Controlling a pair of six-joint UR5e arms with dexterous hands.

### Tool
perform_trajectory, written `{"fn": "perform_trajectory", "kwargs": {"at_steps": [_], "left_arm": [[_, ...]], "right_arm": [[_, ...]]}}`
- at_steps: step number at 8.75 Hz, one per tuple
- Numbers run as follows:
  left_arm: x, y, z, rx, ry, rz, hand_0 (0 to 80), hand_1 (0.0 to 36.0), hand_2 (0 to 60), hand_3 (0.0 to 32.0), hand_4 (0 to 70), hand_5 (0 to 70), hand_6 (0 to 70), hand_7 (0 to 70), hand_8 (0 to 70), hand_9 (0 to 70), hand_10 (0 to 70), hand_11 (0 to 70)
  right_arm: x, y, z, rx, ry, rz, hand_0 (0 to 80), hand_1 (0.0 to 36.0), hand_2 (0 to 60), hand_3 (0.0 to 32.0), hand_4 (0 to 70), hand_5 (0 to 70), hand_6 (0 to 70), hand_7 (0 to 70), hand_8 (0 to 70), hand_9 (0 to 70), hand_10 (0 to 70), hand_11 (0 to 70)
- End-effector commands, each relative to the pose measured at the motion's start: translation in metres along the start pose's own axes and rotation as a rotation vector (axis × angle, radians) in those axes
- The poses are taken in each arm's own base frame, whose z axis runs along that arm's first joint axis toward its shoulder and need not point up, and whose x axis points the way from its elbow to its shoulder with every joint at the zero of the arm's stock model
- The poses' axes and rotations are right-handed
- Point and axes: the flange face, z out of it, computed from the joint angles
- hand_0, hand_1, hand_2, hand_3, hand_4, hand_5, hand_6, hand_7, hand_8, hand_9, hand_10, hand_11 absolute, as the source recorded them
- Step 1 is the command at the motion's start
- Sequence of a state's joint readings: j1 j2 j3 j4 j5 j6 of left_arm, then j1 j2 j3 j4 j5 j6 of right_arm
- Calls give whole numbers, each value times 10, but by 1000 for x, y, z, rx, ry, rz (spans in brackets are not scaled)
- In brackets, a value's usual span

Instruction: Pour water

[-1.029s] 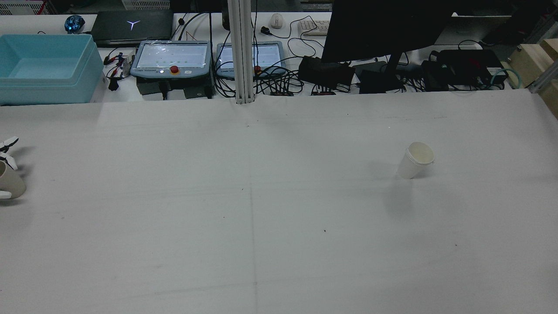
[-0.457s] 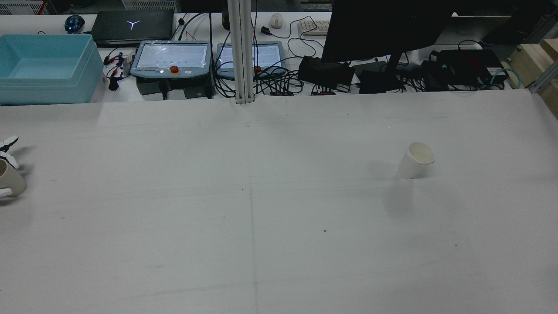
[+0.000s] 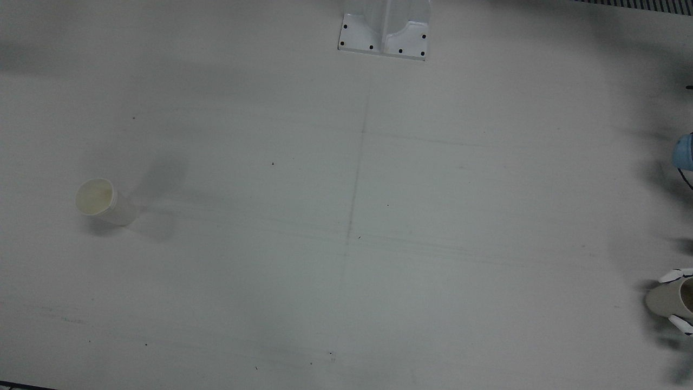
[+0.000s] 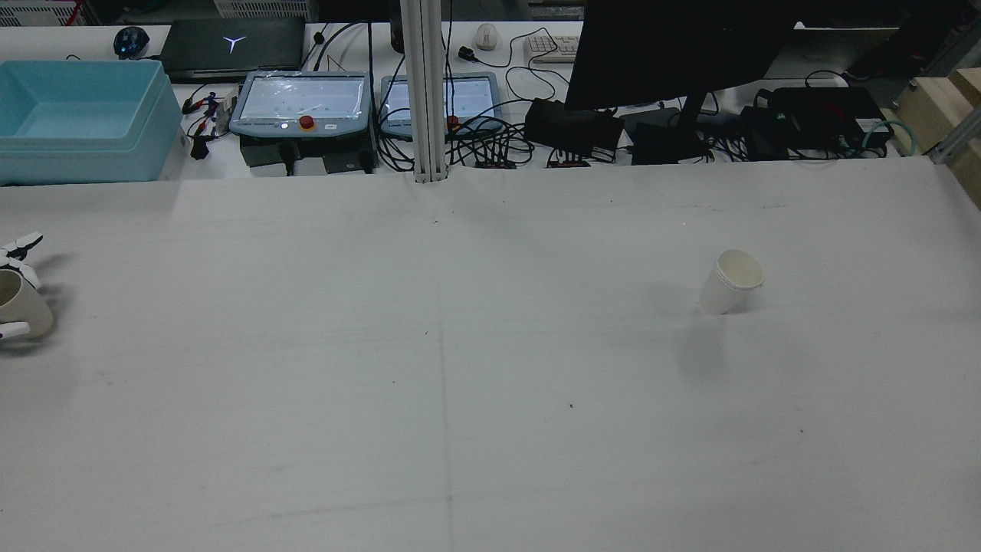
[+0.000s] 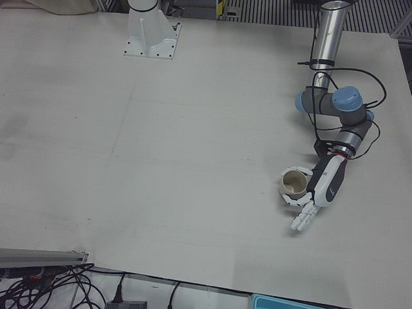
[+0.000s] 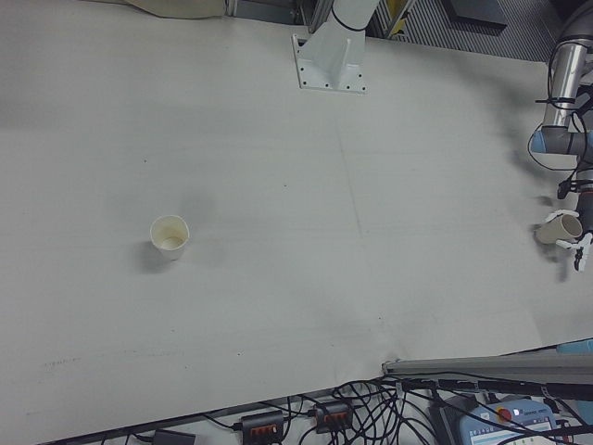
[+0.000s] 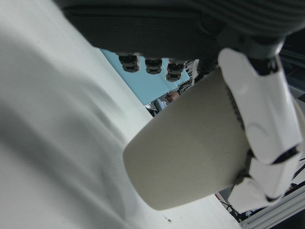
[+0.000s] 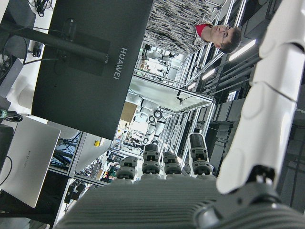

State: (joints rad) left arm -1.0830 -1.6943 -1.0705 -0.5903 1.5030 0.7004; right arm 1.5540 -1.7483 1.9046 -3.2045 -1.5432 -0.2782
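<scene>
1. Your left hand (image 5: 320, 190) holds a beige paper cup (image 5: 294, 183) at the counter's (image 5: 161, 161) far left edge, fingers curled on its wall.
2. Your white paper cup (image 4: 730, 281) stands upright on the right half, well apart.
3. Your right hand (image 8: 267, 95): the thumb and four fingertips show; it is open and empty.

A desk (image 4: 460, 368) fills most of the rear view. One cup (image 4: 730, 282) stands alone at right of centre. A second cup (image 4: 19, 307) sits at the far left edge, inside the left hand (image 5: 320, 193). Across the top lie a bin (image 4: 84, 119), two tablets (image 4: 303, 103) and a monitor (image 4: 674, 46).
</scene>
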Motion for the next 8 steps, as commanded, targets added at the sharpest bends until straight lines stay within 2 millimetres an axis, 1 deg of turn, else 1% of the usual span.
{"fn": "perform_trajectory", "kwargs": {"at_steps": [1, 2, 3, 4, 5, 6, 7, 8], "left_arm": [[23, 31, 20, -4, -3, -67, 435, 320, 600, 0, 356, 450, 64, 64, 32, 52, 27, 55], [28, 38, 27, -13, 2, -68, 441, 323, 600, 0, 355, 449, 63, 62, 30, 50, 26, 54], [29, 41, 29, -19, 7, -70, 447, 324, 600, 0, 353, 451, 62, 63, 28, 48, 25, 53], [30, 42, 31, -23, 12, -71, 448, 326, 600, 0, 355, 454, 63, 65, 28, 47, 25, 54], [31, 44, 31, -28, 14, -74, 450, 330, 600, 0, 356, 456, 63, 65, 29, 48, 25, 54], [32, 44, 31, -27, 15, -94, 452, 331, 600, 0, 357, 457, 63, 65, 28, 49, 26, 54], [31, 43, 30, -26, 14, -111, 454, 331, 600, 0, 357, 458, 63, 65, 28, 48, 25, 54], [31, 42, 28, -24, 18, -117, 452, 328, 600, 0, 354, 452, 61, 63, 28, 48, 25, 54]], "right_arm": [[-11, -6, -6, 13, -25, 19, 528, 176, 6, 0, 33, 258, 48, 118, 86, 151, 50, 94], [-10, -14, -17, 35, -17, 14, 527, 174, 5, 0, 30, 253, 45, 111, 87, 150, 51, 95], [-3, -29, -38, 72, 3, -10, 524, 172, 5, 0, 27, 241, 40, 99, 84, 144, 51, 95], [6, -48, -45, 57, 21, -64, 521, 170, 0, 0, 18, 208, 27, 70, 80, 133, 50, 92], [25, -87, -45, 47, 53, -84, 511, 164, 4, 0, 10, 169, 14, 45, 84, 139, 53, 97], [49, -128, -51, 35, 82, -104, 510, 163, 16, 0, 21, 179, 18, 51, 82, 137, 46, 87], [61, -167, -60, 14, 82, -160, 517, 168, 14, 0, 37, 199, 18, 47, 62, 107, 26, 58], [69, -197, -72, -2, 77, -198, 531, 179, 13, 0, 53, 223, 23, 51, 44, 82, 8, 32]]}}
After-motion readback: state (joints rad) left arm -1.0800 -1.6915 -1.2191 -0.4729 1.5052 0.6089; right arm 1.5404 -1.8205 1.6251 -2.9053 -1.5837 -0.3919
